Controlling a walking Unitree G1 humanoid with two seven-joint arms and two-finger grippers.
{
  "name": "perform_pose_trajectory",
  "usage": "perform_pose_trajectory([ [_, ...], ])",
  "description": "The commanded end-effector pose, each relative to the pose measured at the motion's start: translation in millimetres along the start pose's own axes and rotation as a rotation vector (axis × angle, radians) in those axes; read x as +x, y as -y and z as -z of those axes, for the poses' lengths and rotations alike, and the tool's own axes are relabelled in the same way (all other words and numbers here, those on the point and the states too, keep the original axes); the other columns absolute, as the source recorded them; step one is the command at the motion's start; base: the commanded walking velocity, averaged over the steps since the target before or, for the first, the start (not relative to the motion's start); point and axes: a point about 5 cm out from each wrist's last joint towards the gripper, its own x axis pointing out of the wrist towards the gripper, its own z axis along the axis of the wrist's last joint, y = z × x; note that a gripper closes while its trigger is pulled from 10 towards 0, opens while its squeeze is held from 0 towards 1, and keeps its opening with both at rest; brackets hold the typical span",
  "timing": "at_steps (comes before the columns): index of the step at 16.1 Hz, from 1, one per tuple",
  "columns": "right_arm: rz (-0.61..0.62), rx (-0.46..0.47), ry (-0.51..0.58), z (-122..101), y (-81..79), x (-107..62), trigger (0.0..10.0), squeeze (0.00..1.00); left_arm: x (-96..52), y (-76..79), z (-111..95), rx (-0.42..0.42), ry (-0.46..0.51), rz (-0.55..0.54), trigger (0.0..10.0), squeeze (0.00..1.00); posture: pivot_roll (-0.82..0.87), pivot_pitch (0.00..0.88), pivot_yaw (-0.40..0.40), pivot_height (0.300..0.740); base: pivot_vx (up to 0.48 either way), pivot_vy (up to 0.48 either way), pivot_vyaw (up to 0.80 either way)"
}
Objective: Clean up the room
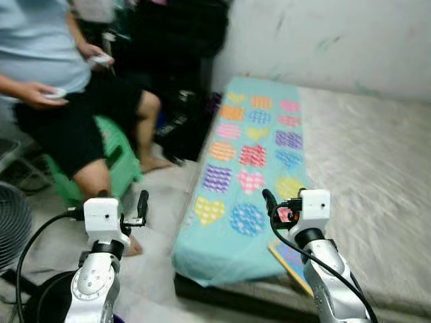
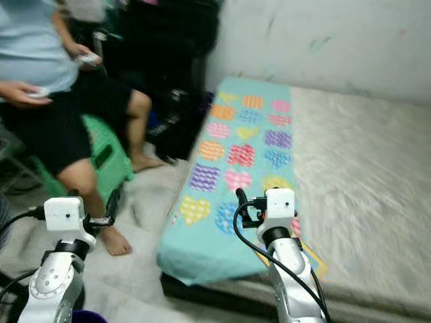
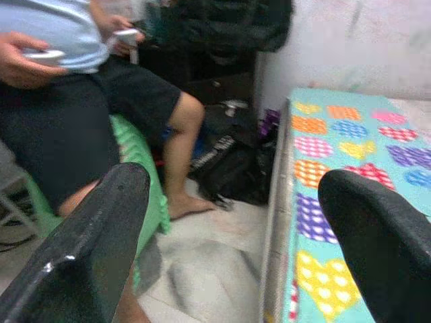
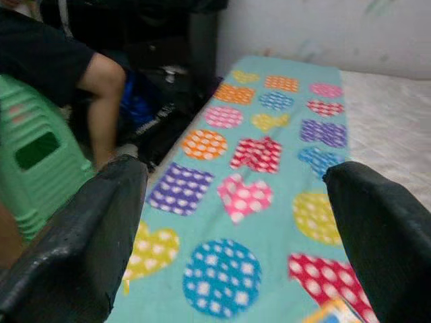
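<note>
Left eye view puts the two arms nearest, at the bottom of the frame: the left gripper (image 1: 140, 205) at lower left over the floor (image 1: 158, 256), the right gripper (image 1: 269, 202) at lower centre-right, above the near end of the blanket (image 1: 252, 158). Each wrist view shows its own two black fingers spread wide with nothing between them, so both grippers are open and empty.

Tidying here most likely means dealing with that turquoise blanket printed with coloured hearts and circles, which lies as a long strip down the left side of the mattress (image 1: 377, 168), its near edge drooping over the mattress corner at lower centre. A small flat colourful item (image 1: 286, 259) sits just beside the right arm, partly tucked at the blanket's edge; what it is cannot be told.

To do this well, I would bring the right gripper down onto the overhanging near corner, where the cloth hangs free and can be pinched without digging into the mattress, and take the opposite near corner with the left.

Farther off, in the upper left, a person (image 1: 60, 87) sits on a green stool (image 1: 118, 158), bare foot near the left arm; swing that arm gently. Dark bags (image 1: 185, 128) lie beyond, against the wall (image 1: 337, 40).
</note>
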Motion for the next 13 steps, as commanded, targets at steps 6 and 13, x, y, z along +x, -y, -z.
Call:
perform_pose_trajectory([
  [6,0.019,-0.012,0.008,-1.8,6.7,-0.3,10.0,0.00,0.6,5.9,-1.2,0.004,0.001,0.027,10.0,0.00,-0.13,0.000,-0.001,0.740,0.000,0.000,0.00],
  [13,0.005,-0.040,0.012,-2.4,5.6,-0.6,10.0,0.00,0.1,6.7,-0.7,0.006,-0.002,0.028,10.0,0.00,-0.13,0.000,-0.003,0.740,0.000,-0.071,0.33],
])
